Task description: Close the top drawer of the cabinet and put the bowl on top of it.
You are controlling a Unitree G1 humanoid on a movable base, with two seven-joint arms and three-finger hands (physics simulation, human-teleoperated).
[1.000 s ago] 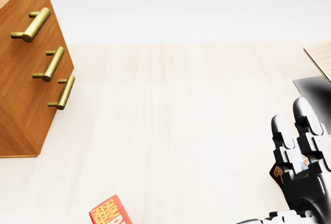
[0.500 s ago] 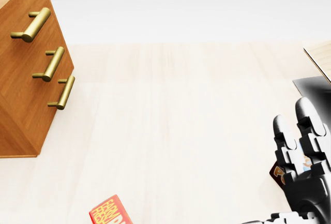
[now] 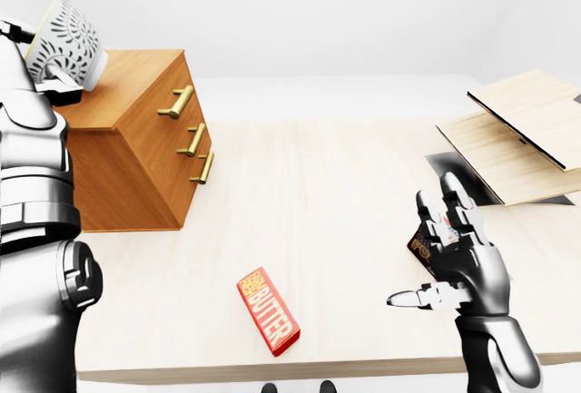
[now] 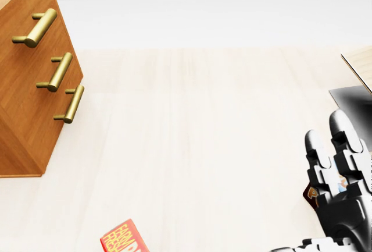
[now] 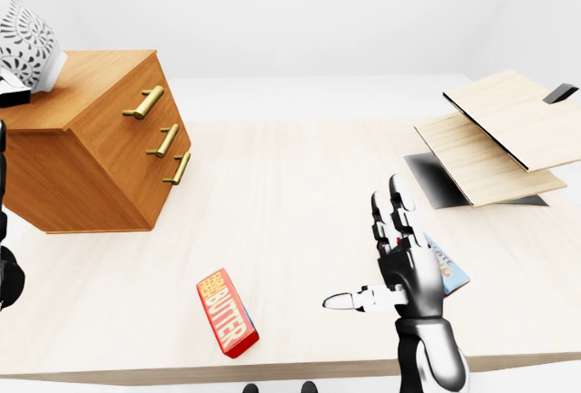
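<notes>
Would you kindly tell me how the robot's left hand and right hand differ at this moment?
The left hand is raised beside the cabinet, gripping the tilted bowl; the right hand is low over the table, empty. The left hand is closed, the right hand spread open. Both are shiny black.

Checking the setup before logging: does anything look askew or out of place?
The bowl is tipped sideways over the cabinet, not standing on it. At the left-eye view's right, two wooden panels lie overlapped and slanted.
</notes>
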